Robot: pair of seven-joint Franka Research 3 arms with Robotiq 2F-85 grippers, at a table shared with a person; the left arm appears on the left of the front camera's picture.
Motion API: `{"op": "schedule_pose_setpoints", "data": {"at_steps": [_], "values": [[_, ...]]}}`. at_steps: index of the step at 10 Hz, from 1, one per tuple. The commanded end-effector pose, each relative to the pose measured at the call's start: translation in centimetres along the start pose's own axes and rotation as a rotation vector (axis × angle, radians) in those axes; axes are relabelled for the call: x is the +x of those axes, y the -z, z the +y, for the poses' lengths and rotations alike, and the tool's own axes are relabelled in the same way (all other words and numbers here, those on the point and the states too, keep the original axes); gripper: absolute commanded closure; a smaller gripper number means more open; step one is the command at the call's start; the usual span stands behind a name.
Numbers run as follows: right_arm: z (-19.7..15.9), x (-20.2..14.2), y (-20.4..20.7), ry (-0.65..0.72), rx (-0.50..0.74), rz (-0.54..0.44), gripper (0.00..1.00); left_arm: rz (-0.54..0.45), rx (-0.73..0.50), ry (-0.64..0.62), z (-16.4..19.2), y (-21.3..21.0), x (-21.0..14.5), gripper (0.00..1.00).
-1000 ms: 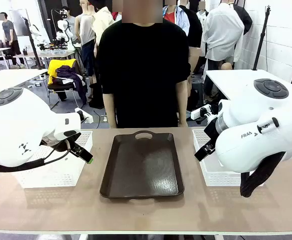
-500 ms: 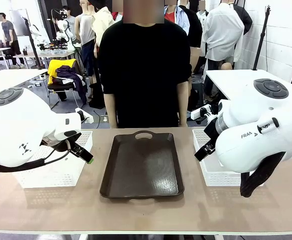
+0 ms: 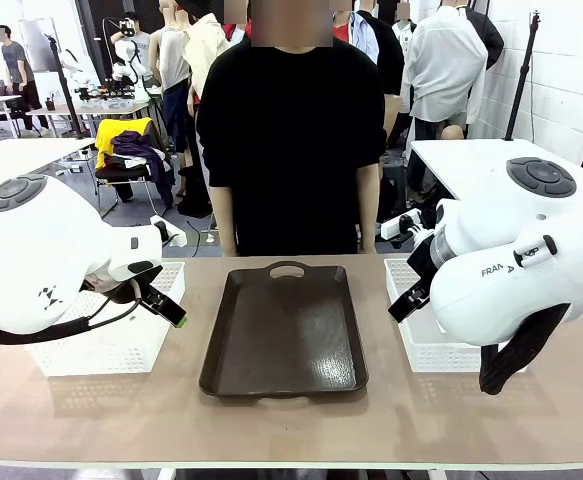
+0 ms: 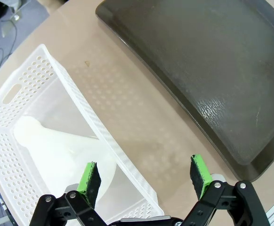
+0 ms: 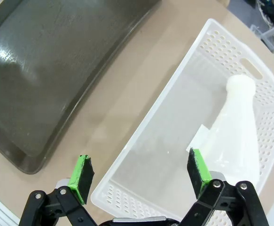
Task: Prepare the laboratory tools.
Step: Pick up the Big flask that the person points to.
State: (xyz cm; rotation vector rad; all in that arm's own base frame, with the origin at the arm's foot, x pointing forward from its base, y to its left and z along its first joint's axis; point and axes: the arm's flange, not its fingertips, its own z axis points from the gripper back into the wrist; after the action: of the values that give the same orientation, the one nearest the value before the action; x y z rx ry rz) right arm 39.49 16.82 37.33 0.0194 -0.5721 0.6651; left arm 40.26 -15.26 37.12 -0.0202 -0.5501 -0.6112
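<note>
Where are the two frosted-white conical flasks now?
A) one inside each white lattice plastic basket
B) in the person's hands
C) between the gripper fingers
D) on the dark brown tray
A: the wrist views show one flask inside the left basket and the other flask inside the right basket.

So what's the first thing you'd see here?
Two big white robot arms, left arm and right arm, loom at the sides of the table, a shiny dark brown tray between them. Each white basket holds a frosted flask: left flask in left basket, right flask in right basket.
</note>
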Motion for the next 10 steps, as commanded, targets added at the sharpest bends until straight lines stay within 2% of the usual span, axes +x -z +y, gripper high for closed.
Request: {"op": "schedule_pose_setpoints", "data": {"at_steps": [1,3,4,7,8,10], "values": [[0.0,0.0,0.0,0.001,0.0,0.0,0.0,0.0,0.0,-0.004,0.1,0.0,0.0,0.0],[0.0,0.0,0.0,0.0,0.0,0.0,0.0,0.0,0.0,0.0,0.0,0.0,0.0,0.0],[-0.3,0.0,-1.5,0.012,0.031,-0.019,0.0,0.001,0.021,-0.011,0.8,-0.9,-0.1,0.0],[-2.9,0.1,-7.6,0.105,0.174,-0.098,0.0,-0.063,-0.126,-0.115,4.8,-5.2,0.0,0.0],[-4.2,-0.3,-9.1,0.148,0.236,-0.126,0.0,-0.103,-0.318,-0.134,6.4,-6.6,-0.1,0.0],[-7.7,-2.0,-10.8,0.277,0.396,-0.146,0.0,-0.168,-0.588,-0.228,10.3,-8.1,-1.1,0.0]]}}
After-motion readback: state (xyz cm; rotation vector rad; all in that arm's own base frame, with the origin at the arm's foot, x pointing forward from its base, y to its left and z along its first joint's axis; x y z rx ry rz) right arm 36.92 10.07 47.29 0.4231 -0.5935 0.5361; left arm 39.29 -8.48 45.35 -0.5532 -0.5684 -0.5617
